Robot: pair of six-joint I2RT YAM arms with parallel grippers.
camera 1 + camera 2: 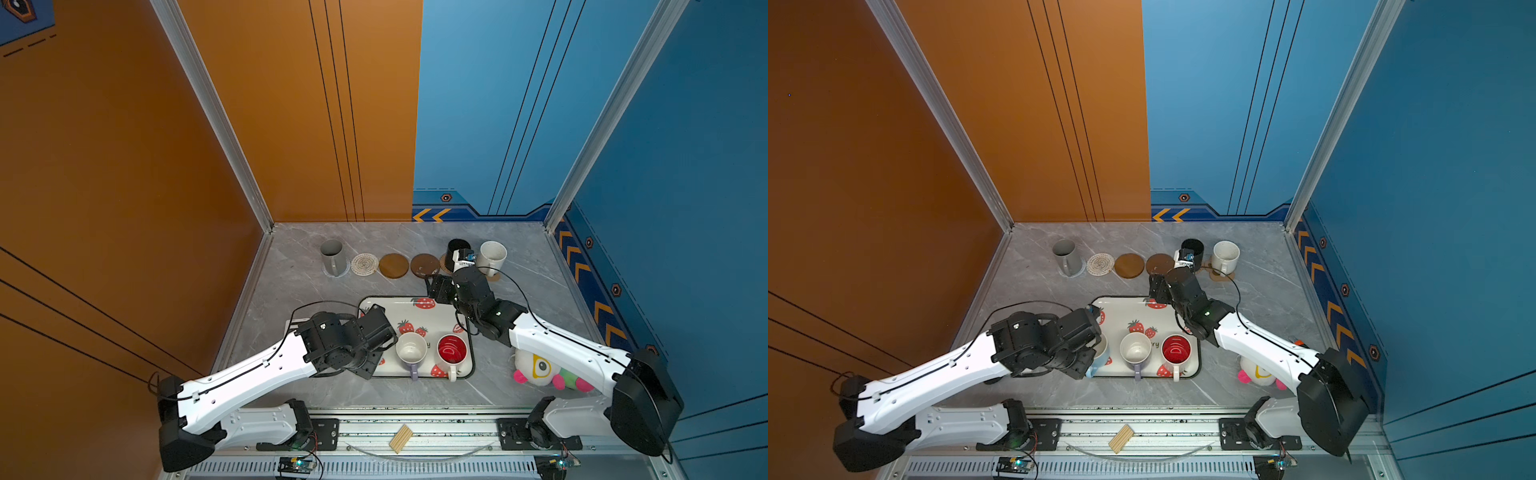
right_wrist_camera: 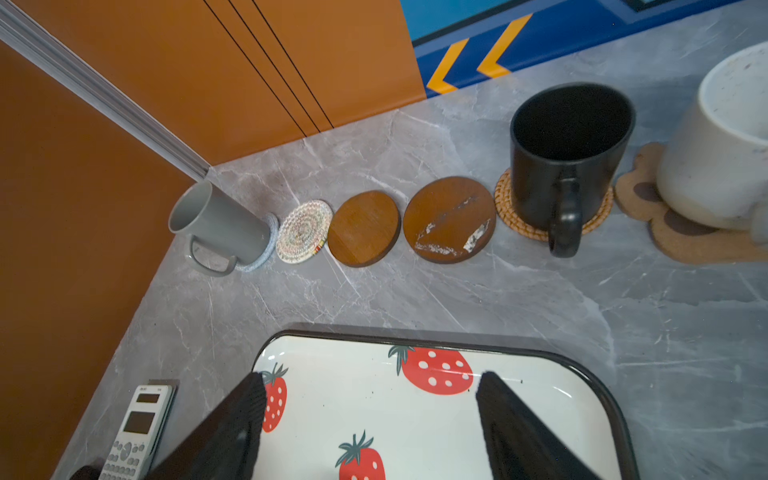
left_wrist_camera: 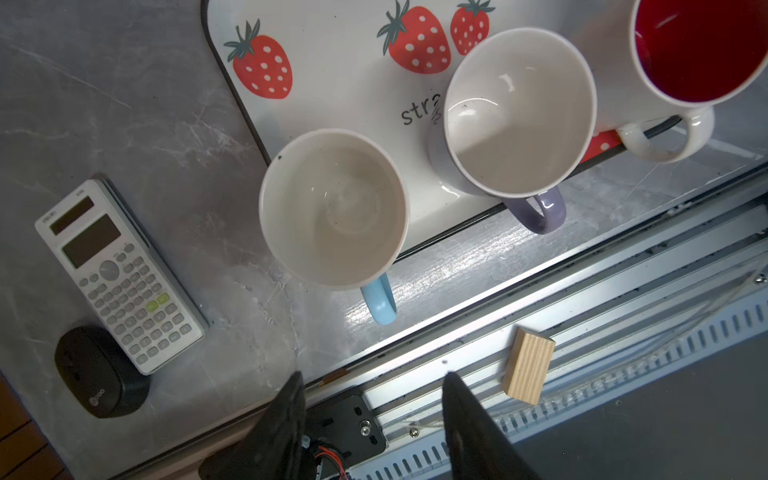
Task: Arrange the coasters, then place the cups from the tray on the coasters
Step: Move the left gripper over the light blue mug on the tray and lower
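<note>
Marbled table (image 1: 291,291): left tool (image 3: 374,376), spread empty, hovers near blue-handled cup (image 3: 332,208), seemingly to lift it; right tool (image 2: 372,376) hangs spread by tray (image 2: 561,386).

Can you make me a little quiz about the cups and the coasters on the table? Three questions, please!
1. How many cups already stand on coasters?
2. True or false: the red-inside cup stands on a coaster.
3. What is under the black cup? A) the grey woven mat B) the tan rattan coaster C) the paw-print mat

Key
1. Three: the grey cup, the black cup and the speckled white cup.
2. False: it stands on the tray.
3. B
</note>
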